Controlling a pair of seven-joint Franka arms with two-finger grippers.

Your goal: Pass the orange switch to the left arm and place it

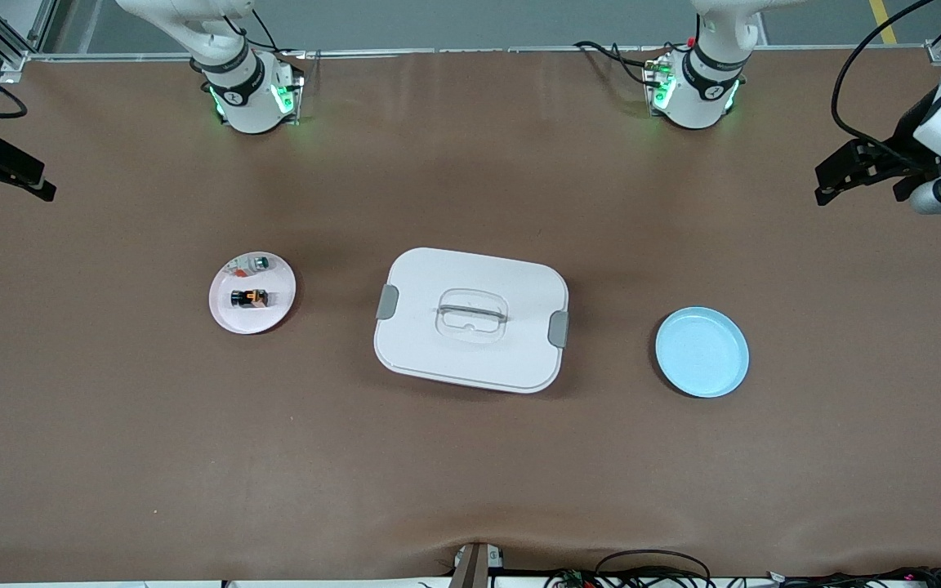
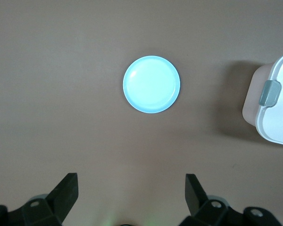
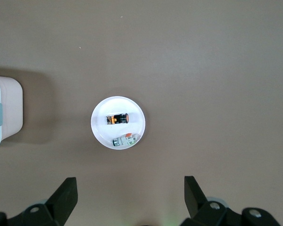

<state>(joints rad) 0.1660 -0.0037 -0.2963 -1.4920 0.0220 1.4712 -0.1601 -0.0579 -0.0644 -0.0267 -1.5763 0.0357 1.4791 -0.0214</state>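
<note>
looked like robotics lab: two white arms (image 1: 242,90) bolted on brown surface (image 1: 470,474), aluminium framing, loose cables (image 1: 650,567).

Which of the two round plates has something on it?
The pale pink plate toward the right arm's end of the table: it holds the orange switch and a small silver-and-green part. The blue plate is bare.

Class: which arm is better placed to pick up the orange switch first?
Right. Its open gripper hangs above the white plate holding the orange switch; the left gripper hangs above the blue plate.
</note>
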